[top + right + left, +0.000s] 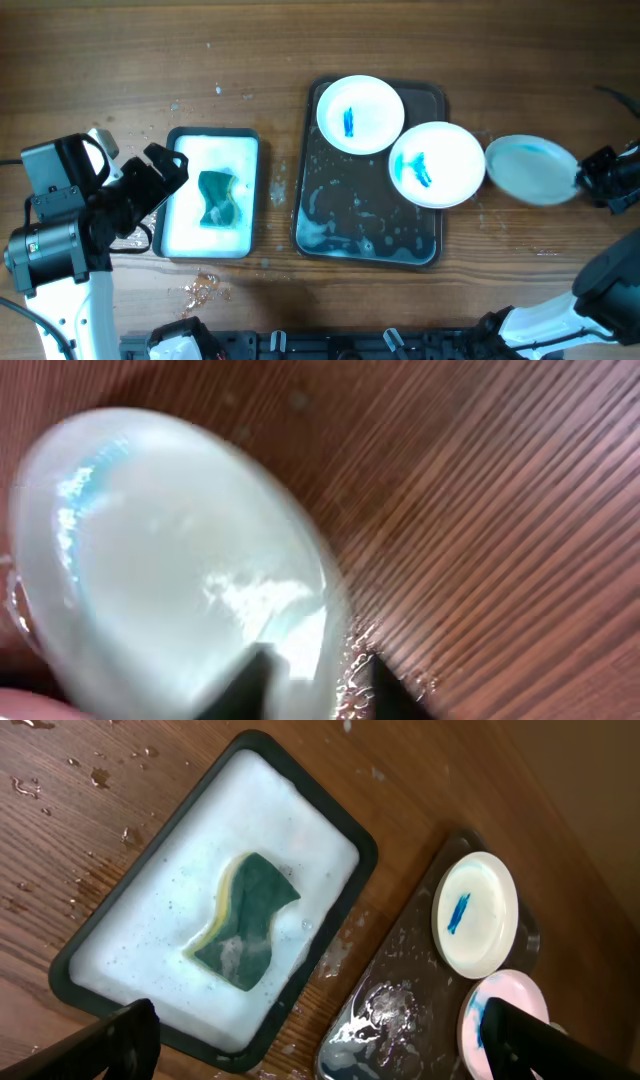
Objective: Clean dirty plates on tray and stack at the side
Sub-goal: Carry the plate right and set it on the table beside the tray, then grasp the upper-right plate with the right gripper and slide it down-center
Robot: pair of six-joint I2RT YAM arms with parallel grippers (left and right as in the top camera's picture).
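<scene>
The dark grey tray point(368, 225) lies mid-table, wet and foamy. Two white plates with blue smears rest on it: one point(360, 113) at the far end, one point(436, 163) overlapping the right rim. A third plate point(530, 168) with a pale blue film sits right of the tray; my right gripper point(585, 178) is partly open at its right rim. In the right wrist view the plate point(170, 560) fills the left half of the frame and its rim sits between the fingers point(320, 685). My left gripper point(170, 168) is open and empty point(320, 1050) over the sponge tray.
A smaller white-bottomed, dark-rimmed tray point(168, 190) of foamy water holds a green-and-yellow sponge point(218, 197), also seen in the left wrist view point(245, 920). Water drops lie on the wood in front of it point(200, 288).
</scene>
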